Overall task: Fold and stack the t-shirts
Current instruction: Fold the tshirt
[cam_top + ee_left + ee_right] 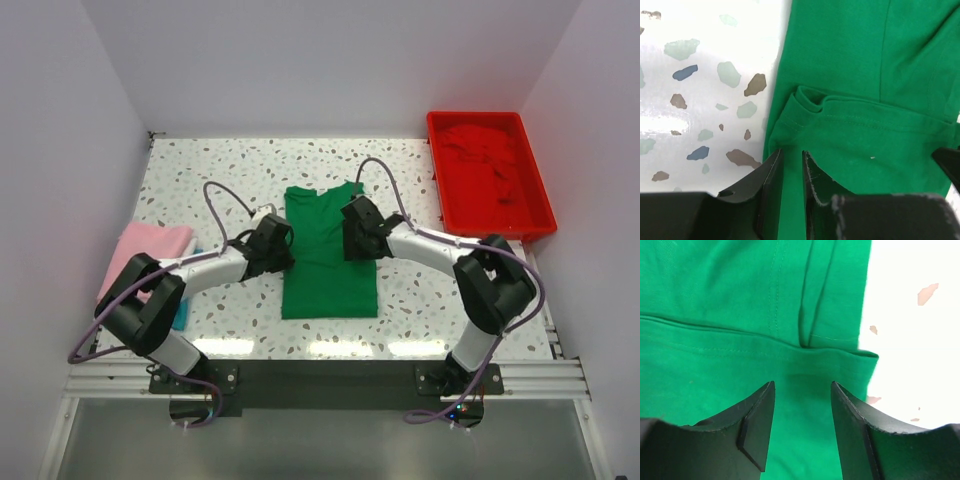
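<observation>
**Green shirt lies as a strip, a pincer on each flank**

White-walled booth, speckled surface [420, 300]. The green t-shirt [328, 262] lies flat at frame centre with its sleeves folded inward, so it reads as a narrow strip. Its long axis runs top to bottom of the frame, collar at the upper end and hem folded up across the middle.

- Left pincer [788, 156]: low over the strip's left edge, jaws a narrow slit apart, no cloth seen pinched.
- Right pincer [802, 390]: over the right edge, jaws well apart, nothing between them.

The mirrored placement probably puts one arm on each side to keep the next fold square. The pink t-shirt [150, 250] lies at frame left. The red t-shirt [485, 160] sits in the red tray [540, 218], upper right.
</observation>
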Tool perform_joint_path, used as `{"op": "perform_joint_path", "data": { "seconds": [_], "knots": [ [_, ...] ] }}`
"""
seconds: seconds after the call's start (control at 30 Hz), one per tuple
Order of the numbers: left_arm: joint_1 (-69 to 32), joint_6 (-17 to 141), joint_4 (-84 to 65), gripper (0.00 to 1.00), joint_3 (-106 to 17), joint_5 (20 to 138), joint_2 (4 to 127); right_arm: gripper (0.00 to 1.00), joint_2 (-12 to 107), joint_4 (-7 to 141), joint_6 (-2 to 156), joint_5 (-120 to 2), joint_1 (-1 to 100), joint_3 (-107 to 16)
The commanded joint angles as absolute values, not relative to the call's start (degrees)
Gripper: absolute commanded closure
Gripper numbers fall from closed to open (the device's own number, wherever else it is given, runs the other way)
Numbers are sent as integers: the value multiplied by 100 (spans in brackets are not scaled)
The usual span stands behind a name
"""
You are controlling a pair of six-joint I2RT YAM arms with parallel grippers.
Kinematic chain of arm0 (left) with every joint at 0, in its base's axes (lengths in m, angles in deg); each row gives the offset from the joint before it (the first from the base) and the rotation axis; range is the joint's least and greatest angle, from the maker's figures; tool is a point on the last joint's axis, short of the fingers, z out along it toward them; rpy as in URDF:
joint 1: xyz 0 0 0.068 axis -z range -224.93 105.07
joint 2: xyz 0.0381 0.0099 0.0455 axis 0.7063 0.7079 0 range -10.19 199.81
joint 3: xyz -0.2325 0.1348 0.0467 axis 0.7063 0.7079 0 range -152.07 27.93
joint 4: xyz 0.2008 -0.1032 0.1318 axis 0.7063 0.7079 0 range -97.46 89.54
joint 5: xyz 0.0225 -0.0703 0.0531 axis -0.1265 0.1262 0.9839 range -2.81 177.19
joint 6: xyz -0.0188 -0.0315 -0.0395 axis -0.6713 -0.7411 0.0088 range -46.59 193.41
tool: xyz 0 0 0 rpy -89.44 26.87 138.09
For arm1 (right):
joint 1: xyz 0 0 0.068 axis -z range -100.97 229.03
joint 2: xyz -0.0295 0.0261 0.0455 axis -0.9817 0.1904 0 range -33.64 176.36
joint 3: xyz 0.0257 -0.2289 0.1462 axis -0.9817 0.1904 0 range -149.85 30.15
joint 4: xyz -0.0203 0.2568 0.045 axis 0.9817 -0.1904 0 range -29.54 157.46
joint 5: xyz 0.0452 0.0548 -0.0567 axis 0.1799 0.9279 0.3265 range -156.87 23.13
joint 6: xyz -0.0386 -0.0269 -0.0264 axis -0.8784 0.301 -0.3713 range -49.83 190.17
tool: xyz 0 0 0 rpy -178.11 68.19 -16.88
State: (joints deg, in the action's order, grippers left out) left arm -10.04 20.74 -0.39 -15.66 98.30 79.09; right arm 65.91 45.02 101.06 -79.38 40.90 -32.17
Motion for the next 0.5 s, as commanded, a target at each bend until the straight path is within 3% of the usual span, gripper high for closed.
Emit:
{"op": "perform_joint_path", "data": {
  "seconds": [0.0, 0.47],
  "knots": [
    [-1004, 2471, 212, 74, -2179, 9765, 7673, 48, 6111, 4311, 10119, -8102, 4132, -3620],
    [-1100, 2568, 195, 78, -2876, 10010, 8886, 58, 6813, 4662, 10137, -7883, 4404, -3577]
  ]
}}
